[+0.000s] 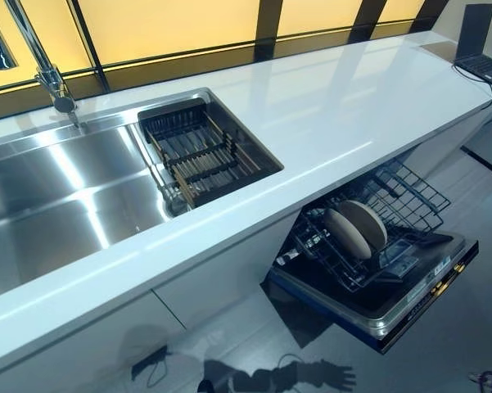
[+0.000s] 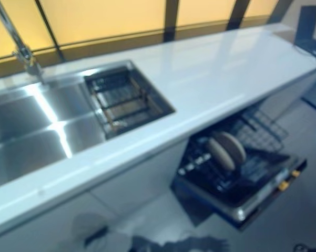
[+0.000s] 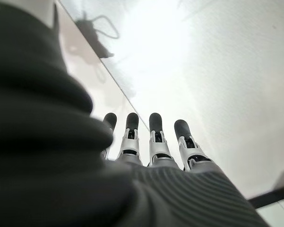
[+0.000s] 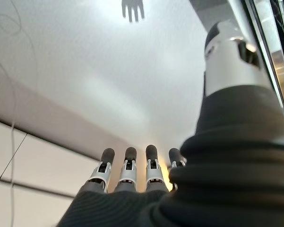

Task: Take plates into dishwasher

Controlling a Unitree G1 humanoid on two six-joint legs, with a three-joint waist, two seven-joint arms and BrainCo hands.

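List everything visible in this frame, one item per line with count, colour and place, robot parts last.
Worktop: one, white, running across the scene under the windows.
Sink: one, steel, set in the worktop at the left.
Tap: one, steel, behind the sink.
Drying rack: one, dark, in the sink's right end.
Dishwasher: one, dark, door open below the worktop at the right, rack pulled out.
Plates: two, beige, standing on edge in the dishwasher rack.
Laptop: one, dark, open at the worktop's far right end.
Left hand: one, silver fingers straight, empty, in its wrist view.
Right hand: one, silver fingers straight, empty, in its wrist view.
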